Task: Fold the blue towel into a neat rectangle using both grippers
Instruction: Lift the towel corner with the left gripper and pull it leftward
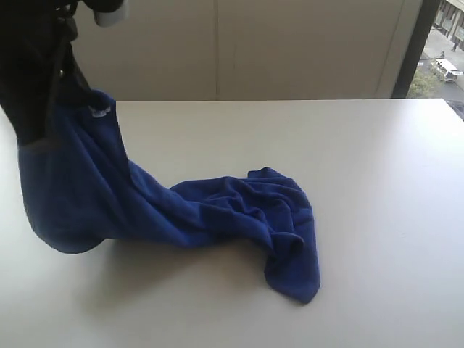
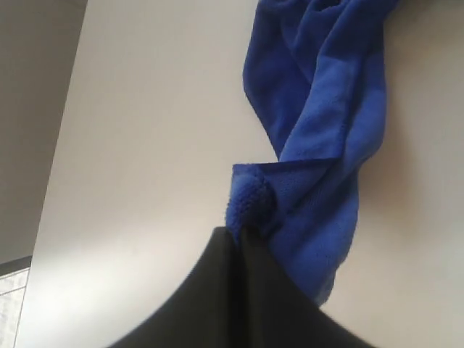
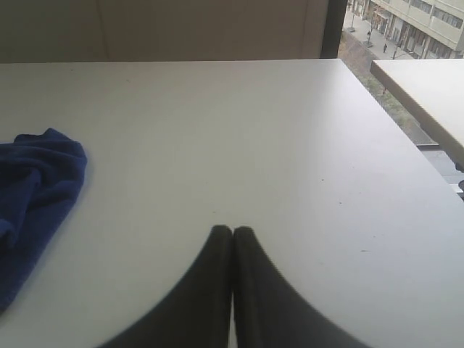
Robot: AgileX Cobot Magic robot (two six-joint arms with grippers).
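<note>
The blue towel (image 1: 217, 210) lies crumpled across the white table (image 1: 377, 181), its left end lifted off the surface. A small white tag (image 1: 99, 111) shows near that raised end. My left gripper (image 2: 241, 233) is shut on a corner of the blue towel (image 2: 319, 145), which hangs down from it in a twisted strip. In the exterior view the left arm (image 1: 36, 65) stands dark at the far left and hides its fingers. My right gripper (image 3: 232, 230) is shut with nothing in it, over bare table, off to one side of the blue towel (image 3: 32, 188). It is out of the exterior view.
A pale wall panel (image 1: 254, 43) runs behind the table's far edge. A dark window frame (image 1: 415, 43) stands at the back right, with a street below. A second white tabletop (image 3: 428, 87) shows beyond a gap in the right wrist view.
</note>
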